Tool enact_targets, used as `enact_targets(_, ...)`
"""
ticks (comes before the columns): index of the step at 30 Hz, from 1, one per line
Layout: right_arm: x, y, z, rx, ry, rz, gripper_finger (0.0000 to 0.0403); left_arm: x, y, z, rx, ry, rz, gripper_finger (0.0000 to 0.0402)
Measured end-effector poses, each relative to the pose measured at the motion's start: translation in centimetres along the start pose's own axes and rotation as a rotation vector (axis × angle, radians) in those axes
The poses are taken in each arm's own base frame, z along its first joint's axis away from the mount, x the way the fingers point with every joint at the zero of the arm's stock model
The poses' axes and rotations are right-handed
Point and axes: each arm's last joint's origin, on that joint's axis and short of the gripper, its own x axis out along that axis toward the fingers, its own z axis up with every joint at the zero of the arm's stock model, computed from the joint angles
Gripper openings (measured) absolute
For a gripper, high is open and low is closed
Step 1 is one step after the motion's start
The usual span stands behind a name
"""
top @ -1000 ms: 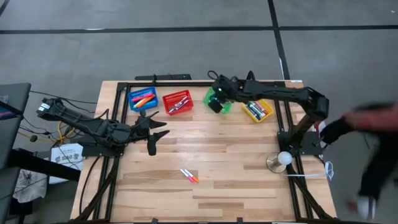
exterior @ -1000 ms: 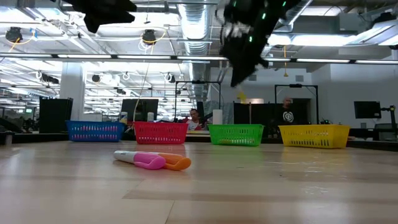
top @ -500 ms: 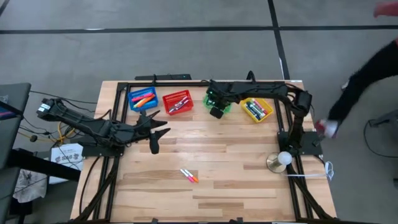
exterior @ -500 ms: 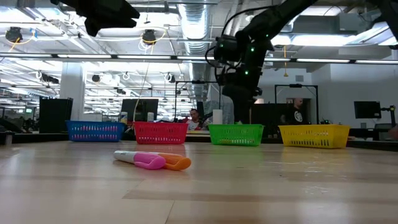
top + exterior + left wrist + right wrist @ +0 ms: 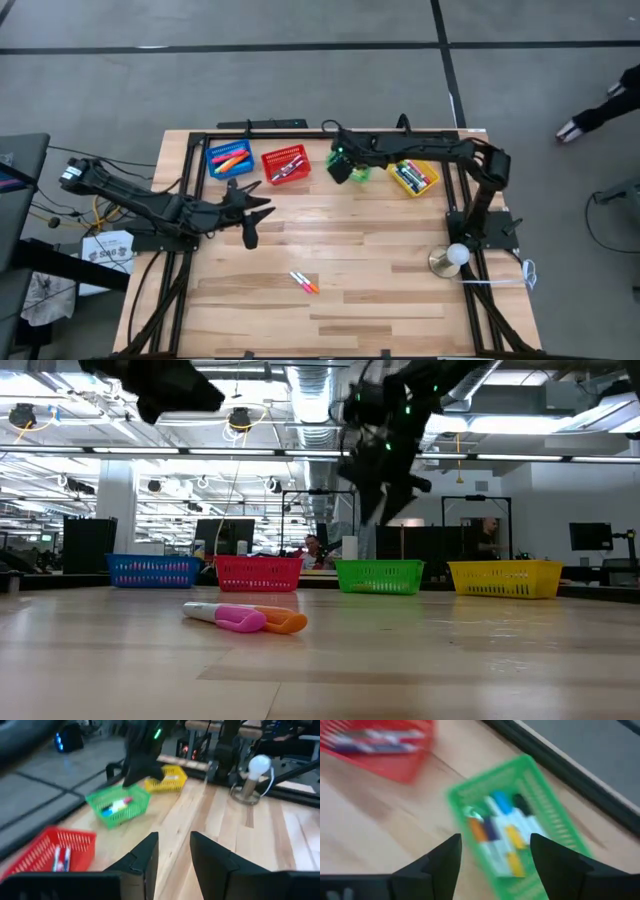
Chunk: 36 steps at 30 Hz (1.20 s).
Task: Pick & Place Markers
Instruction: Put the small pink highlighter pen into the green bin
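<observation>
Under your right gripper (image 5: 492,852), fingers apart, blurry markers (image 5: 497,837) sit in the green mesh basket (image 5: 547,812), directly below, while your left gripper (image 5: 172,852), jaws narrowly parted, is empty.

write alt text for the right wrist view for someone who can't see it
The right claw, fingers spread and empty, hangs above a green basket holding several markers. A red basket with more markers sits beside it on the wooden table.

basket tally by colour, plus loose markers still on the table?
blue basket: 1
red basket: 1
green basket: 1
yellow basket: 1
loose markers on the table: 2 (one pink-capped, one orange-capped)
Total: 6
</observation>
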Motion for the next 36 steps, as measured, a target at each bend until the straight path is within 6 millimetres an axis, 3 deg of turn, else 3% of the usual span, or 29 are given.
enact_targets(4,-2.8,3.1,0.2,0.023,-0.162,0.122,0.0234,0.6,0.0,-2.3,-0.093,0.065,0.013,0.0113)
enact_targets(8,-5.7,6.5,-0.2,0.011,-0.336,0.227,0.0235,1.0,-0.2,-4.2,-0.127,0.161,-0.082,0.0111)
enact_targets(14,-8.5,9.8,-2.0,-0.014,-0.462,0.219,0.0235,1.5,-1.1,-5.8,-0.024,0.251,-0.177,0.0095)
enact_targets(17,-9.4,11.2,-3.4,-0.001,-0.490,0.202,0.0235,2.4,-2.2,-6.8,0.063,0.271,-0.219,0.0093)
enact_targets(21,-11.4,12.6,-5.3,0.013,-0.539,0.182,0.0235,3.7,-3.9,-7.4,0.053,0.274,-0.278,0.0101)
enact_targets(25,-14.2,12.6,-6.8,-0.109,-0.535,0.227,0.0232,5.2,-5.4,-6.7,0.019,0.282,-0.280,0.0113)
enact_targets(30,-18.0,11.0,-8.5,-0.285,-0.506,0.291,0.0215,7.4,-6.8,-5.6,0.056,0.288,-0.296,0.0124)
enact_targets(36,-22.0,8.5,-11.2,-0.475,-0.398,0.451,0.0189,8.8,-7.8,-6.4,0.074,0.385,-0.384,0.0136)
